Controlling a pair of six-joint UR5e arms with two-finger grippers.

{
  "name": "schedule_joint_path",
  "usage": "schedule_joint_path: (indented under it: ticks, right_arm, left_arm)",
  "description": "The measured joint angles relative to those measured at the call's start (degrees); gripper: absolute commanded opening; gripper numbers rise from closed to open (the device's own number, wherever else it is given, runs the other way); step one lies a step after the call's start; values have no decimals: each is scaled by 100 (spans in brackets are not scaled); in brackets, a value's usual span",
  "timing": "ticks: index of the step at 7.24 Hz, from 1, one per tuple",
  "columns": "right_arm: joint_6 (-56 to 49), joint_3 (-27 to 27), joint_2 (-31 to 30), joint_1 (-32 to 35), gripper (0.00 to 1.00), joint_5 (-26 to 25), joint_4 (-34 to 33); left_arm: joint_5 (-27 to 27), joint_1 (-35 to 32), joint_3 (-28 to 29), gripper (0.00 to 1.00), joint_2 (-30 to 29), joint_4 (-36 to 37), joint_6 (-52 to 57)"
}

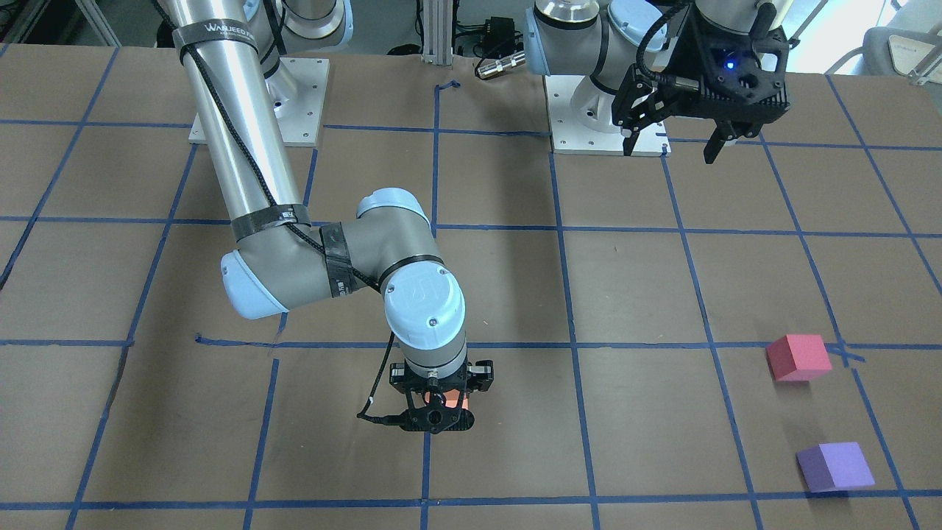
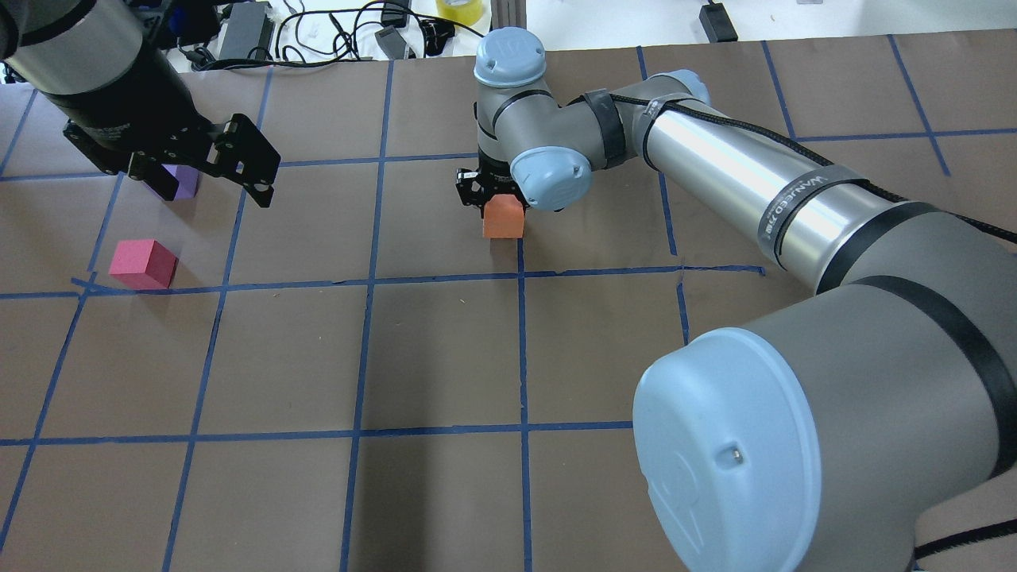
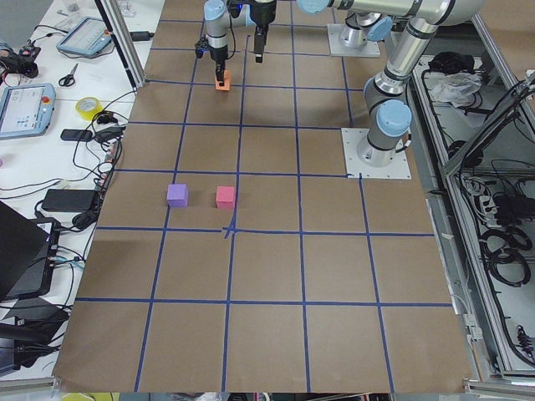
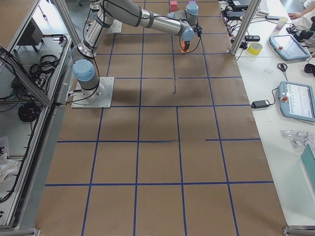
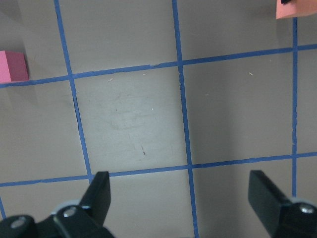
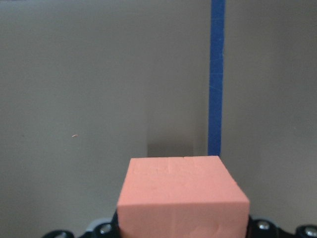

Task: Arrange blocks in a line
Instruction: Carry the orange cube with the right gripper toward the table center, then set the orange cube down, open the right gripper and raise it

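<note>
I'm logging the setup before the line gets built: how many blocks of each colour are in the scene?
orange block: 1
pinkish-red block: 1
purple block: 1
Total: 3

Robotics lab: a table [image 3: 267, 276] papered in brown and gridded with blue tape [image 2: 523, 357] carries robot arms [image 2: 739, 183] bolted to metal plates [image 3: 355, 167]. Along the left edge of the exterior left view, a white bench holds teach pendants [image 3: 25, 109], a yellow tape roll [image 3: 88, 106], scissors [image 3: 67, 77] and tangled cables [image 3: 96, 138]. An aluminium frame post [image 4: 244, 22] rises at the upper right of the exterior right view.
</note>
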Motion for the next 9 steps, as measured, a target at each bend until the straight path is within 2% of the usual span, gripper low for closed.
schedule_joint_path:
  ticks: [1, 2, 6, 9]
  right_arm:
    - [81, -10, 57, 58, 34, 1, -19]
    - [206, -12, 83, 100, 99, 1, -25]
    - [314, -13, -14, 166, 100, -6, -95]
    - [245, -18, -546, 23, 100, -34, 287]
  left_arm:
    - [10, -9, 0, 100, 1, 1, 4]
    - [17, -15, 0, 100, 2, 2, 9]
    - [17, -20, 17, 100, 7, 2, 55]
    - [17, 3, 72, 100, -20, 4, 60]
